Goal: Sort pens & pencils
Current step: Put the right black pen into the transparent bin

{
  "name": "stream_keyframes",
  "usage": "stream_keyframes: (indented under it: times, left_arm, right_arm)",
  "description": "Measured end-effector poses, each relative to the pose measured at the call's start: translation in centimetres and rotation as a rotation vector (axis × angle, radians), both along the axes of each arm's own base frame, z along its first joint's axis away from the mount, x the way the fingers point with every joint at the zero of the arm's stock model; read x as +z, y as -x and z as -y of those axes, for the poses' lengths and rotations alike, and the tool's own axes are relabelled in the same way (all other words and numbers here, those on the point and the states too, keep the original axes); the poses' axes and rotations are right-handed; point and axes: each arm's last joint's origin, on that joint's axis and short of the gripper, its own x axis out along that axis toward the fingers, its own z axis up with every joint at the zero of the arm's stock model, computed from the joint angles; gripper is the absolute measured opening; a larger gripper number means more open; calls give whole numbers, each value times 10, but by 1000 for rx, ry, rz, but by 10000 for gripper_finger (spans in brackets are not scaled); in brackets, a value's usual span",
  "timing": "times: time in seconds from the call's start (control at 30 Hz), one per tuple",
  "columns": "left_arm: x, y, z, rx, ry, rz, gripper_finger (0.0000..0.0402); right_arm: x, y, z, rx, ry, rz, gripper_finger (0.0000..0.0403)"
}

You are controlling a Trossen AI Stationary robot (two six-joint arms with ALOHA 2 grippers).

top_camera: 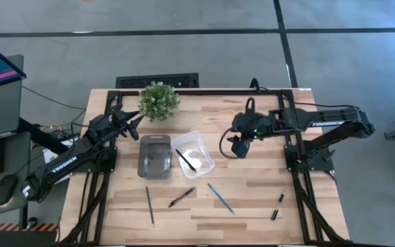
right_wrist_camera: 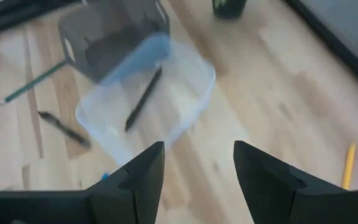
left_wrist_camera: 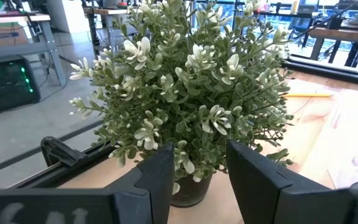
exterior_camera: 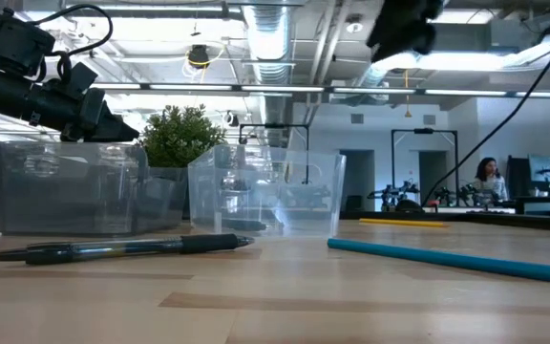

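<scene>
Nearest the lens: a black pen (exterior_camera: 122, 248) and blue pencil (exterior_camera: 456, 259) before the clear bin (top_camera: 196, 152). Inside that bin, another pen (top_camera: 186, 160). Right gripper (top_camera: 239, 147) beside the bin, left gripper (top_camera: 133, 123) farther off by the plant (top_camera: 158, 100), both agape, empty.

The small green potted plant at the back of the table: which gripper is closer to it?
Left. The left gripper hovers right beside the potted plant, open and empty. The right gripper hangs across the table, beyond the clear plastic bin.

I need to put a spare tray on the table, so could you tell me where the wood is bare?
Bare wood lies right of the clear bin, under the right hand, down to the blue pencil and the black pen. The front left corner is bare too. It is crowded around the grey bin and plant.
</scene>
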Motion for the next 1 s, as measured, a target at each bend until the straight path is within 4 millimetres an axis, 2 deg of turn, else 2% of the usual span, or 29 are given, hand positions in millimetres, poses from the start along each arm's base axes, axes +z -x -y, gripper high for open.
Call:
stream_keyframes:
  times: [0.2, 0.47, 0.6, 0.77, 0.93, 1.0]
  left_arm:
    - [0, 0, 0, 5, 19, 17, 135]
    - [0, 0, 0, 10, 38, 32, 135]
    - [0, 0, 0, 14, 58, 50, 135]
    - [0, 0, 0, 14, 59, 52, 135]
    - [0, 0, 0, 16, 66, 58, 135]
    - [0, 0, 0, 17, 73, 64, 135]
  right_arm:
    - [-15, 14, -17, -211, -175, -172, 214]
    - [-23, 44, -57, -540, -347, -326, 214]
    - [-24, 63, -84, -678, -381, -331, 214]
    - [-24, 90, -117, -833, -421, -246, 214]
    - [-35, 105, -145, -989, -471, -242, 214]
    - [-42, 104, -155, -988, -470, -295, 214]
